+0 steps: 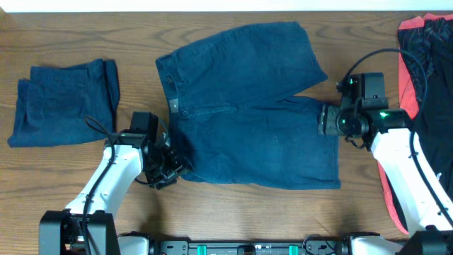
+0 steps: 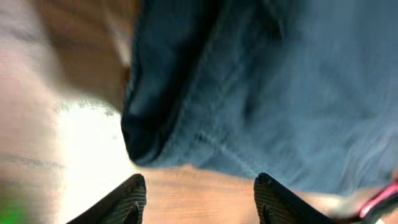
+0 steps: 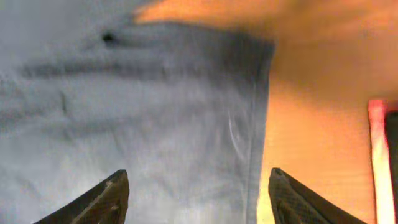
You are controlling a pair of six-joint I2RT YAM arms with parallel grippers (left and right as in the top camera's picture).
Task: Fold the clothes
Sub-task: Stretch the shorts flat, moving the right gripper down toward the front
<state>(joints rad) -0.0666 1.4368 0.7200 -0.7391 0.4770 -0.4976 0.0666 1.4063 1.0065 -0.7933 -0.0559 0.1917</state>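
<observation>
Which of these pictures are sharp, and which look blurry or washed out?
Overhead: sharp, evenly lit, the navy shorts crisp. Left wrist: smeared, with white glare on the table. Right wrist: soft, the shorts washed pale grey, the table orange-tinted.

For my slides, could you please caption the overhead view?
Left gripper and right gripper, both open, flank spread navy shorts; a folded pair lies left, black-and-red clothes right.

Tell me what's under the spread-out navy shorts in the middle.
The navy shorts lie flat on the wooden table, which shows around their edges. Whatever lies beneath the cloth is covered.
</observation>
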